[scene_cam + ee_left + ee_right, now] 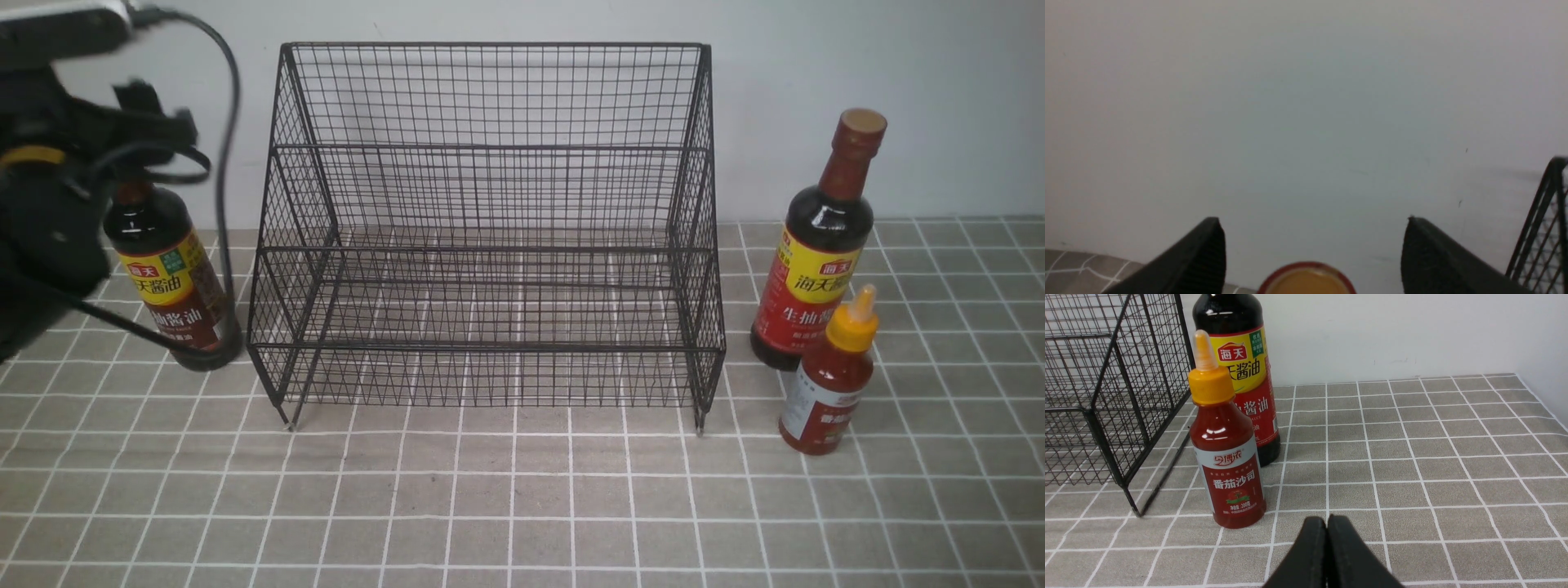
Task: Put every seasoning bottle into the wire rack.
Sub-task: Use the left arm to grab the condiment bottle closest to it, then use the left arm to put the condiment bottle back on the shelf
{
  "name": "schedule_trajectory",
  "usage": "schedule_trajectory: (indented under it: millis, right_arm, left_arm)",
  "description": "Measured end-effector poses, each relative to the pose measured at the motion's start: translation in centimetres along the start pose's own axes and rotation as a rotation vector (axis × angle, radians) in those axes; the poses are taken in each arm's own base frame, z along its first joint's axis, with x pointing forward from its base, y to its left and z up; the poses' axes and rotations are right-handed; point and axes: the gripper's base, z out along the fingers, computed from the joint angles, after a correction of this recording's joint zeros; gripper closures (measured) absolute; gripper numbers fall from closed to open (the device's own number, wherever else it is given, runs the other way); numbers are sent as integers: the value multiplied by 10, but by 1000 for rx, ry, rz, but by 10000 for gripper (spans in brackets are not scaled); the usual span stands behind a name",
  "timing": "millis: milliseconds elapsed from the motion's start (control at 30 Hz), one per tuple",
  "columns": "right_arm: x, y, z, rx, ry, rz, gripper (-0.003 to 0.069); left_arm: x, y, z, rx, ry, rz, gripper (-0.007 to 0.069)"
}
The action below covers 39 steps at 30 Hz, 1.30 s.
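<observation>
The black wire rack [490, 229] stands empty mid-table. A tall soy-sauce bottle [167, 282] stands left of it. My left gripper [139, 167] is at that bottle's neck and hides its cap. In the left wrist view this gripper [1312, 228] is open, with the brown cap [1306, 281] between the wide-apart jaws, untouched. A second soy-sauce bottle [816, 253] and the short red sauce bottle [833, 384] stand right of the rack. My right gripper [1327, 522] is shut and empty, low over the table, near the red bottle [1227, 457] and soy bottle [1245, 375].
A white wall runs behind the table. The left arm's black cable [224, 122] hangs beside the rack's left side. The rack's right side [1106, 396] is close to the red bottle. The rack's top corner [1543, 228] shows beside my left gripper. The grey tiled cloth [522, 506] covers the table.
</observation>
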Motion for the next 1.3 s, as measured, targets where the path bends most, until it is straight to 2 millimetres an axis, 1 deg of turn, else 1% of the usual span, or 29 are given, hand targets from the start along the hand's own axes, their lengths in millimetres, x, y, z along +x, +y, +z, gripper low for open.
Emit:
schedule_trajectory:
  millis: [67,200,267,300,400,433,633,767,800,867,900,933,1033,1133,1167,1200,1267,1300]
  right_arm:
    - [0,0,0,0,0,0,673]
    - [0,0,0,0,0,0,673]
    - [0,0,0,0,0,0,673]
    - [0,0,0,0,0,0,673]
    - [0,0,0,0,0,0,673]
    - [0,0,0,0,0,0,673]
    - [0,0,0,0,0,0,673]
    - [0,0,0,0,0,0,673]
    - [0,0,0,0,0,0,673]
    - [0,0,0,0,0,0,673]
    - [0,0,0,0,0,0,673]
    - [0,0,0,0,0,0,673]
    - [0,0,0,0,0,0,673]
    - [0,0,0,0,0,0,673]
    - [0,0,0,0,0,0,673]
    - [0,0,0,0,0,0,673]
    - [0,0,0,0,0,0,673]
    - [0,0,0,0,0,0,673]
  left_arm:
    - [10,0,6,-15,17,2,103]
    - [18,1,11,-44,16,0,111]
    - [19,1,11,-51,14,-4,158]
    - [19,1,11,-51,14,-4,165]
    - [19,1,11,-47,20,-5,353]
    - [19,1,11,-45,28,-15,365]
    - [14,0,8,-28,42,-5,362]
    - [4,-1,-1,13,67,30,362]
    - [-2,-1,-4,24,64,36,362]
    - [-21,-1,-12,47,30,43,362]
    - [-23,-1,-12,48,26,44,362]
    - [-39,-1,-17,56,-13,35,362]
    - [-65,-1,-23,63,-87,13,362]
    - [-100,-1,-31,73,-181,-12,362]
    - [-100,-1,-31,73,-182,-13,362]
    - [-114,-2,-34,91,-208,-20,362]
    - [-129,-4,-38,116,-230,-28,362]
    - [-140,-6,-40,143,-240,-31,362]
